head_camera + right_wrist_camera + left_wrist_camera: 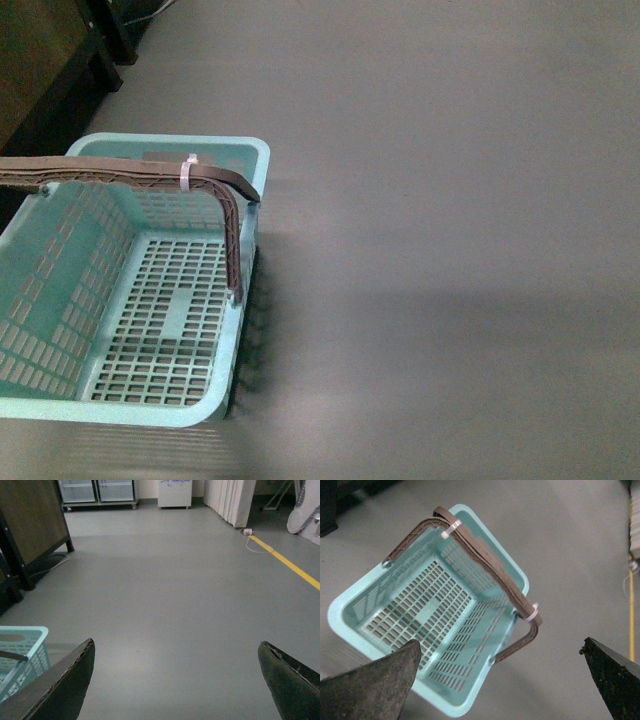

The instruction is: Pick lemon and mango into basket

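Your front camera looks steeply down at the grey floor [450, 200], with the basket [100, 408] close at lower left. Your left wrist camera hangs above that same basket [335, 617]. Your right wrist camera faces level across the room and catches only the basket's corner [30, 630].

Your light teal slotted plastic basket [100, 410], upright on the grey floor [450, 250] at your near left, brown handles [215, 180] raised, bound together by white zip ties [451, 528], slotted bottom showing
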`<state>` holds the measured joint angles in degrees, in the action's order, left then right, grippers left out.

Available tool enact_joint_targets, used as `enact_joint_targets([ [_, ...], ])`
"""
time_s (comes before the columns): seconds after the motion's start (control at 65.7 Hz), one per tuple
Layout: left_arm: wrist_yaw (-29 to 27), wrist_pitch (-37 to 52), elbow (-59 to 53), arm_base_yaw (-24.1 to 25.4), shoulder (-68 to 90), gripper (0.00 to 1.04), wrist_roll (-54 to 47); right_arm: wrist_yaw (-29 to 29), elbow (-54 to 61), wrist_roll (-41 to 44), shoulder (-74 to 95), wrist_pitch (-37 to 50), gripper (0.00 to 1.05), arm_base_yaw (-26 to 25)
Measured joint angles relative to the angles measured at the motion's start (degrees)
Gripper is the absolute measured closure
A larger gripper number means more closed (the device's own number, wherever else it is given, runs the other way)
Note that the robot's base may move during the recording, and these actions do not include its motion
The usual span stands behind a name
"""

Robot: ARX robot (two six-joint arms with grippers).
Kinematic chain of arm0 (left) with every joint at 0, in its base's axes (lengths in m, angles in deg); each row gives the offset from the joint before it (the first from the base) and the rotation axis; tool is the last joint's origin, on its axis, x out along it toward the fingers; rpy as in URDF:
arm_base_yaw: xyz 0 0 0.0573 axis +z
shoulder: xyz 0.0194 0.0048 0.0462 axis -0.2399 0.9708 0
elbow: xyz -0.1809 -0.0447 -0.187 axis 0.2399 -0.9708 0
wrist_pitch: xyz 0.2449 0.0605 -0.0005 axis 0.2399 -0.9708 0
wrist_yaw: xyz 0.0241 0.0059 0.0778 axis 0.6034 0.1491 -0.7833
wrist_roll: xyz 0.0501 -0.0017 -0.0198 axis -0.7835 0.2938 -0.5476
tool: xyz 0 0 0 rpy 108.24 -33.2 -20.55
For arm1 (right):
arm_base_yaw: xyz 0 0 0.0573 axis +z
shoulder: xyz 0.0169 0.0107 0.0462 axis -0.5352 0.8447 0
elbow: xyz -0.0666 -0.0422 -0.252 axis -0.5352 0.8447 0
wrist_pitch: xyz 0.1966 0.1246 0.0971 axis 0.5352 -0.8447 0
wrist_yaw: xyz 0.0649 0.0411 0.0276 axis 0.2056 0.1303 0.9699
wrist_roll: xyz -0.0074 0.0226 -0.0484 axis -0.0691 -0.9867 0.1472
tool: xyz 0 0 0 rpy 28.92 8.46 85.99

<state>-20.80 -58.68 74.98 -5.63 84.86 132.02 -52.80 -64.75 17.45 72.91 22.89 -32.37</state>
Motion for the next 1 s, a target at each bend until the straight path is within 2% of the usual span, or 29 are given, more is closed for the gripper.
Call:
enact_joint_targets([
  [0.137, 0.0, 16.3, 2.8, 1.6, 21.8, 0.07, 11.6, 0.0, 0.0, 0.0, 0.0, 0.0, 0.09, 0.0],
  [0.411, -3.1, 31.3, 13.8, -3.4, 55.1, 0.07, 24.8, 0.0, 0.0, 0.0, 0.0, 0.0, 0.09, 0.0],
  [0.777, -6.3, 32.5, 34.1, -12.1, 78.7, 0.07, 33.4, 0.0, 0.0, 0.0, 0.0, 0.0, 0.09, 0.0],
  [0.914, -6.6, 31.8, 41.2, -13.9, 84.0, 0.07, 34.6, 0.0, 0.0, 0.0, 0.0, 0.0, 0.09, 0.0],
  [0.944, -6.8, 31.2, 42.8, -14.3, 84.9, 0.11, 34.6, 0.0, 0.0, 0.0, 0.0, 0.0, 0.09, 0.0],
  [1.005, -7.1, 30.3, 45.2, -14.8, 86.5, 0.27, 34.8, 0.0, 0.0, 0.0, 0.0, 0.0, 0.09, 0.0],
])
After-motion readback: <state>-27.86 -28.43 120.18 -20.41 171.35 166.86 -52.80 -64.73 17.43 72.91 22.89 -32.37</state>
